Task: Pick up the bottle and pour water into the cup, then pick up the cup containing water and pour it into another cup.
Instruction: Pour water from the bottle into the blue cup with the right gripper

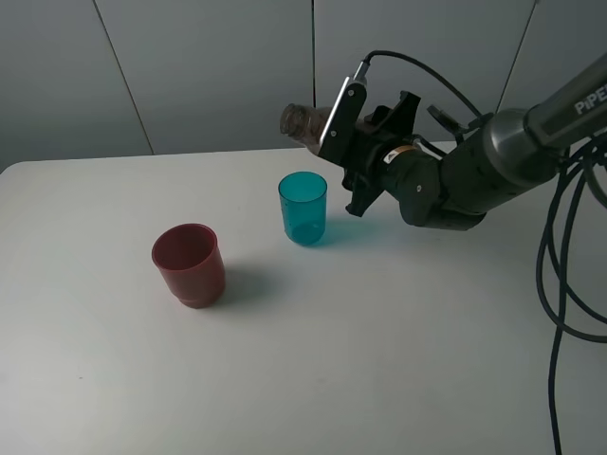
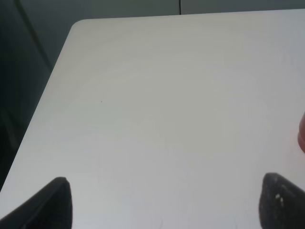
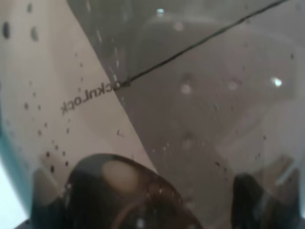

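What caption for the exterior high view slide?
Right fingers hold tilted smoky grey-brown plastic bottle near translucent teal plastic tumbler; opaque dark red plastic cup stands apart.

On my high camera I read white lettering on the grey link of the right arm [image 1: 569,109]: "PiPE", with the rest cut off by the frame edge. On the right wrist camera, small dark print runs slantwise across the wall of the bottle [image 3: 90,100]. It spells "LocknLock", and one end is blurred.
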Available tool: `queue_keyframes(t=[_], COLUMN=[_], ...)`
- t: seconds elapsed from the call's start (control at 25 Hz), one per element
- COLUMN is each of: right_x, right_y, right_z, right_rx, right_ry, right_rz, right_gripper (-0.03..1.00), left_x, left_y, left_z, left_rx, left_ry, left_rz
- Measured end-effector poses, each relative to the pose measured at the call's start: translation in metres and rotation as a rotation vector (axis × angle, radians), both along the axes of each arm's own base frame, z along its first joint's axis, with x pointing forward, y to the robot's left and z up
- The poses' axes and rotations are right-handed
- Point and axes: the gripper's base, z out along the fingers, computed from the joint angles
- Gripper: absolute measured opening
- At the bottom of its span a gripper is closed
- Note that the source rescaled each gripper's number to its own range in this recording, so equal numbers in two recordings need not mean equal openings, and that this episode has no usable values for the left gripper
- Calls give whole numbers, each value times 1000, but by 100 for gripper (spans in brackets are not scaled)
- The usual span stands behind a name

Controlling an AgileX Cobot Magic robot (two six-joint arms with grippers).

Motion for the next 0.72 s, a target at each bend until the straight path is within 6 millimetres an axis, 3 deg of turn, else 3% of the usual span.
queue_keyframes(t=[0.28, 0.72], right_x=[0, 12], right_y=[-1, -21], right_z=[0, 0], right_rx=[-88, -124], right_ry=[-21, -28], right_rz=[31, 12], right_gripper=[0, 0], left_x=[0, 0], left_y=[0, 0], left_z=[0, 0], left_rx=[0, 0], left_ry=[0, 0], left_rz=[0, 0])
